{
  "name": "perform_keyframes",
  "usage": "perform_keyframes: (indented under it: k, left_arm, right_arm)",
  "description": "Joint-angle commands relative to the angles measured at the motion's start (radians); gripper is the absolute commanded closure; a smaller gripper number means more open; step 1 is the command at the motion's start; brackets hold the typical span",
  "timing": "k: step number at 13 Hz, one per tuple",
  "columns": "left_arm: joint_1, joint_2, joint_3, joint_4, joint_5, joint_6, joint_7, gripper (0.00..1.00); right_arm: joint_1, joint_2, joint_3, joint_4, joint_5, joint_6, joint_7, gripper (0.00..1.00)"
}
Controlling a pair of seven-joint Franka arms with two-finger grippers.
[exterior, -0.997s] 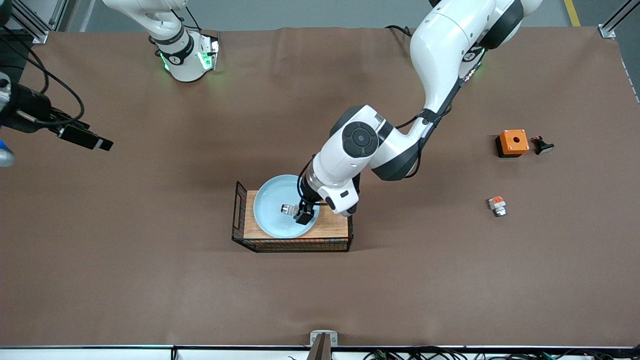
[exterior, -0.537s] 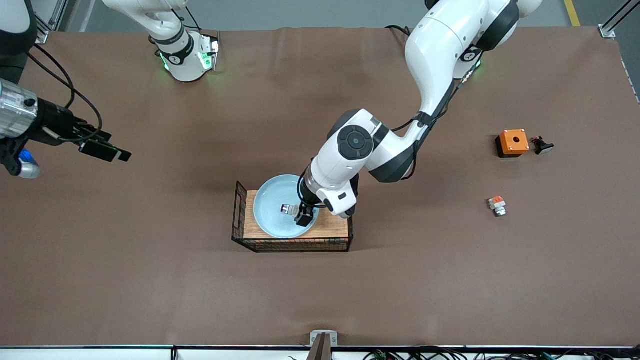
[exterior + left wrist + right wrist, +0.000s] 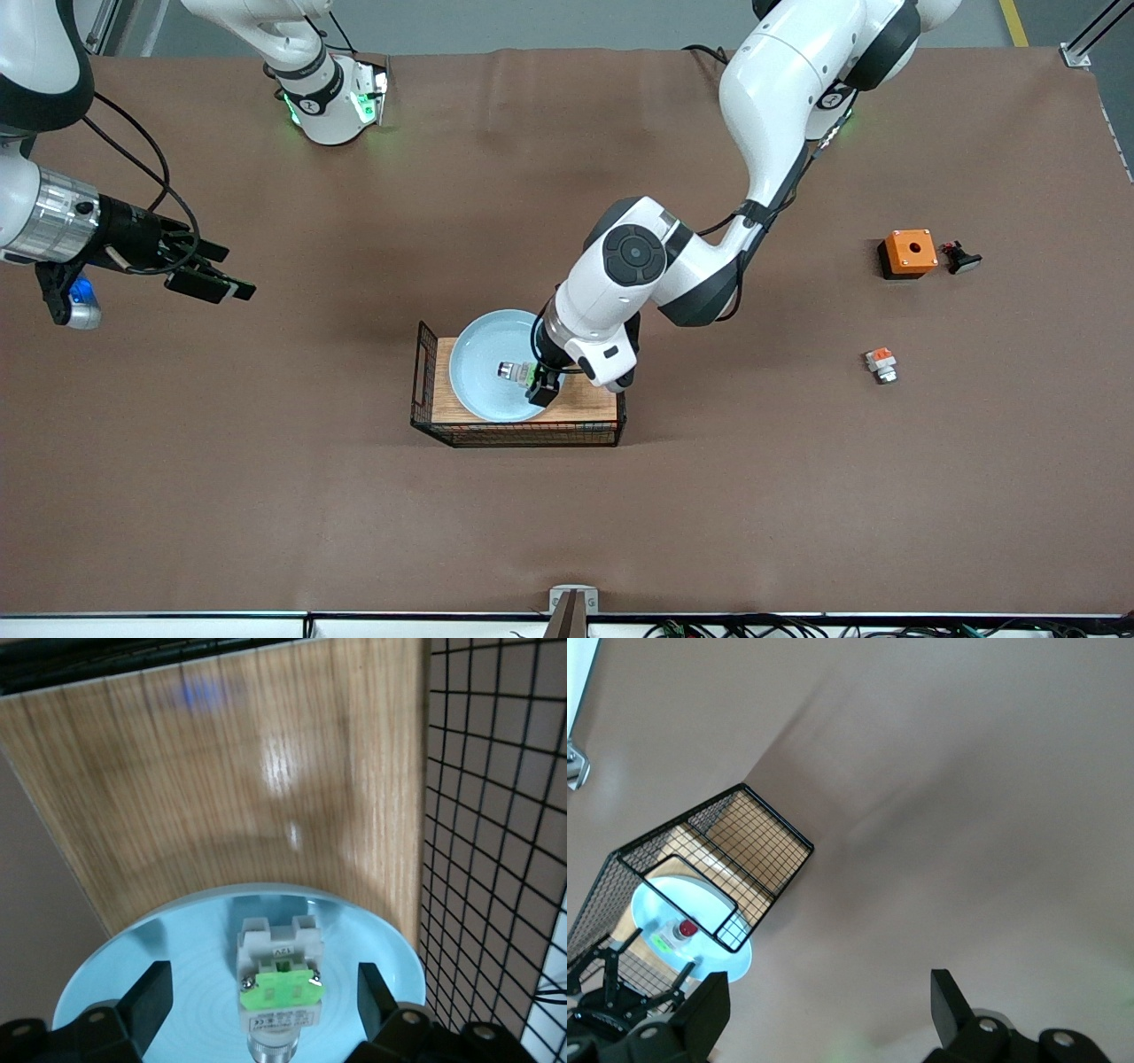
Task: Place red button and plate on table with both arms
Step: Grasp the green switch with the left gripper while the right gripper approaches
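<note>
Red button [image 3: 279, 979] sits in the plate [image 3: 478, 394], which rests on the wood-topped wire tray [image 3: 585, 406] mid-table, somewhat nearer the front-camera edge than the base edge. Handling guess: button is small, light, rigid plastic; blocky sides give flat faces for the pads, so grip across the body, not the rounded dark end. It could skid on the smooth dish if nudged. Plate looks stiff, glazed and slippery, maybe breakable; only real hold is pinching the raised rim, then lifting level to clear the tray's wire wall.

Looks: button is white-grey, blocky, with a bright green label, two small screws and a metal-dark end; right wrist view shows a red cap. Plate is round, pale blue, shallow, plain.

Left gripper [image 3: 537, 383] is down in the plate, fingers spread wide with one either side of the button, not touching it, nothing held.

Farther off, toward the left arm's end: orange-marked switch piece [image 3: 881, 364], then orange box [image 3: 908, 252] with a black part [image 3: 961, 258] just beside it.

Right gripper [image 3: 210, 279] hangs over bare table [image 3: 266, 514] near the right arm's end, fingers apart, empty, moving in toward the tray and lowering.
</note>
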Motion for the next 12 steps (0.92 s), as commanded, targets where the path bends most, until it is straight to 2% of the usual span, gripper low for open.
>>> perform_keyframes:
  k: [1,4,5,7,10,12]
  left_arm:
    - [-0.015,0.031,0.015,0.04,-0.001,0.019,0.012,0.1]
    - [-0.017,0.032,0.015,0.04,-0.001,0.021,0.012,0.25]
    - [-0.017,0.032,0.015,0.04,-0.001,0.021,0.012,0.26]
    - [-0.017,0.032,0.015,0.04,-0.001,0.021,0.012,0.45]
    - [-0.017,0.031,0.016,0.039,0.0,0.019,0.019,0.97]
    - [-0.015,0.021,0.016,0.039,0.0,0.006,0.03,1.0]
  right_arm:
    - [0.04,-0.021,-0.004,-0.059,0.029,0.069,0.105,0.0]
    - [0.098,-0.006,-0.004,-0.062,0.029,0.129,0.214,0.0]
    - [0.109,-0.004,-0.004,-0.059,0.027,0.13,0.211,0.0]
    - [0.15,-0.004,-0.004,-0.059,0.027,0.15,0.209,0.0]
    - [0.21,0.002,-0.004,-0.061,0.027,0.187,0.219,0.0]
    - [0.227,0.014,-0.004,-0.061,0.029,0.186,0.223,0.0]
